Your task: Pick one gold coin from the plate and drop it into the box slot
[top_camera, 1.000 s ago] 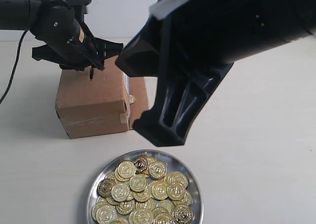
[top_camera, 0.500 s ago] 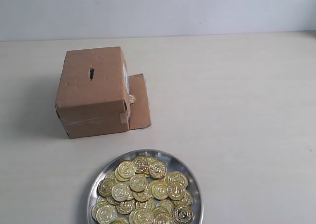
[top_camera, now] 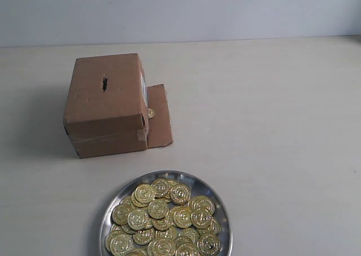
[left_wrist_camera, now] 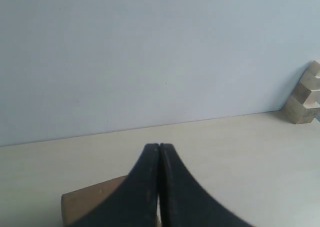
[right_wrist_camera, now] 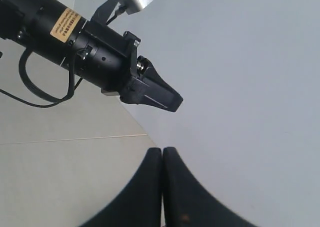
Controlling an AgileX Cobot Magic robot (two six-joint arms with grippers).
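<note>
**Q: State of the jaws?**
A: Both pairs are together and hold nothing. My left jaws meet tip to tip in the left wrist view, and my right jaws do likewise in the right wrist view. The right wrist view also shows my left arm (right_wrist_camera: 75, 29) against the pale wall. Neither arm appears in the exterior view.

**Q: Where do the task's things lie?**
A: The plate (top_camera: 194, 180) rests on the bench (top_camera: 282, 126) at the near edge of the exterior view, a little left of centre, heaped with gold coins (top_camera: 163, 219). The box (top_camera: 107, 118) stands beyond it, further left, apart from the rim. The box slot (top_camera: 104, 84) opens in the top face, with its long axis running from near to far as the camera looks. One stray coin (top_camera: 150, 113) lies on the side flap (top_camera: 160, 123), just beside the box wall.

**Q: Which arm is nearer?**
A: A brown corner (left_wrist_camera: 87, 204), by my judgement the box, shows below my left jaws, so the left arm looks nearer the box. The plate appears in neither wrist view, so I cannot tell which arm is nearer the coins. Either pair must part, descend onto the heap, then present a coin edge-on along the slot's long axis.
</note>
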